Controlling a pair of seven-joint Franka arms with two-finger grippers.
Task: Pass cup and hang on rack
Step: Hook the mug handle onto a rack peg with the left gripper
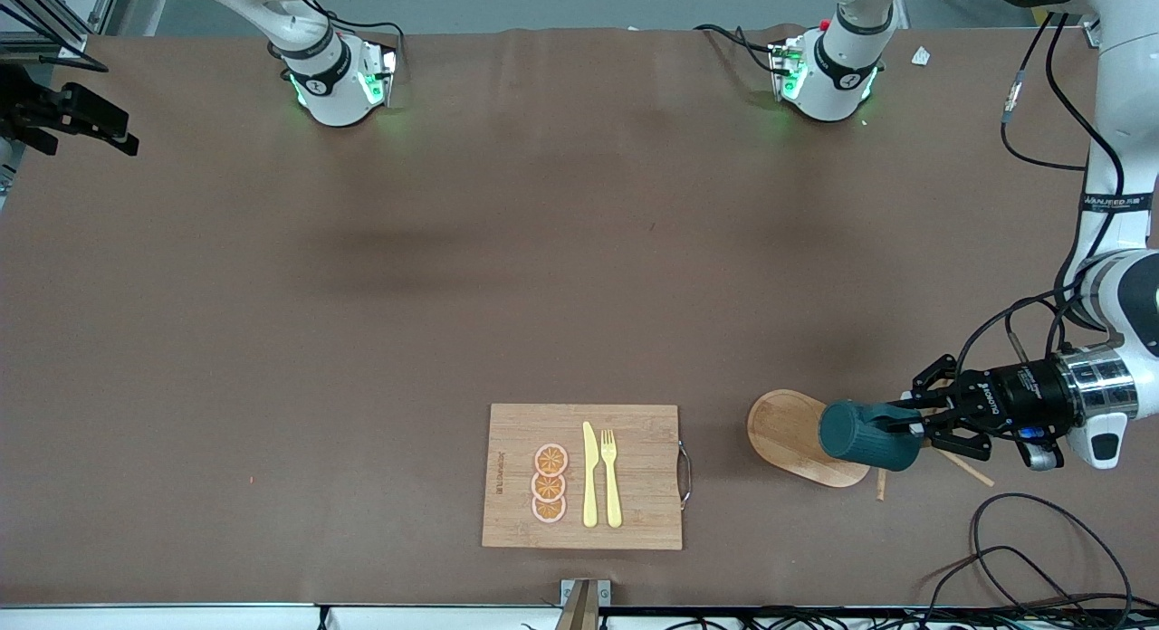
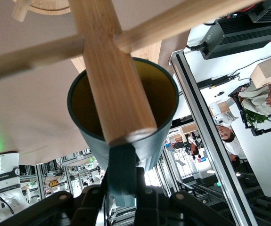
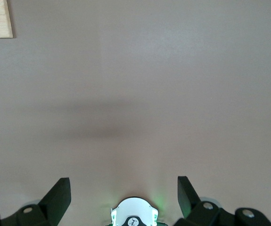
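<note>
From the front, the left gripper (image 1: 910,424) is clamped on the cup (image 1: 867,435), holding it sideways over the rack (image 1: 797,435), which stands toward the left arm's end of the surface (image 1: 362,340).

In the left wrist view, the cup (image 2: 126,122) has its mouth behind the rack's post (image 2: 114,75).

In the right wrist view, the right gripper (image 3: 124,195) hangs wide open and empty over bare surface.

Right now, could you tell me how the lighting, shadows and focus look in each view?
Front view: even light, soft arm shadows on the table, green glow at both bases. Left wrist view: the rack looms close and soft across the cup mouth, background bright. Right wrist view: dull, one faint shadow band over bare table.
</note>
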